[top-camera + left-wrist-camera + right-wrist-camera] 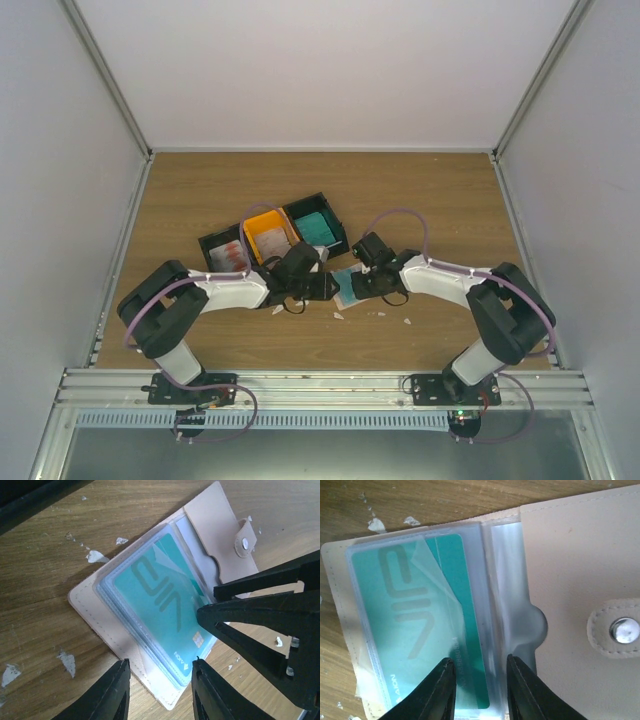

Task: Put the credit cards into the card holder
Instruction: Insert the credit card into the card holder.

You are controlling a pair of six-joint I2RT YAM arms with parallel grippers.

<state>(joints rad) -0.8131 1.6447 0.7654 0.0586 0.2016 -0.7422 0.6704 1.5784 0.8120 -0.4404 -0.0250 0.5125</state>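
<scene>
The beige card holder lies open on the table, tab clasp and snap on its far flap. It also shows in the top view and the right wrist view. A teal credit card sits in its clear sleeve; the card's right edge lies between my right fingers. My left gripper is open, straddling the holder's near corner. My right gripper is open, its tips at the card's edge; it shows in the left wrist view. More cards fill the bins.
The joined black-orange-black bins stand just behind the grippers, with white-red cards at the left and teal cards at the right. Small white scraps lie on the wood near the holder. Grey walls enclose the table.
</scene>
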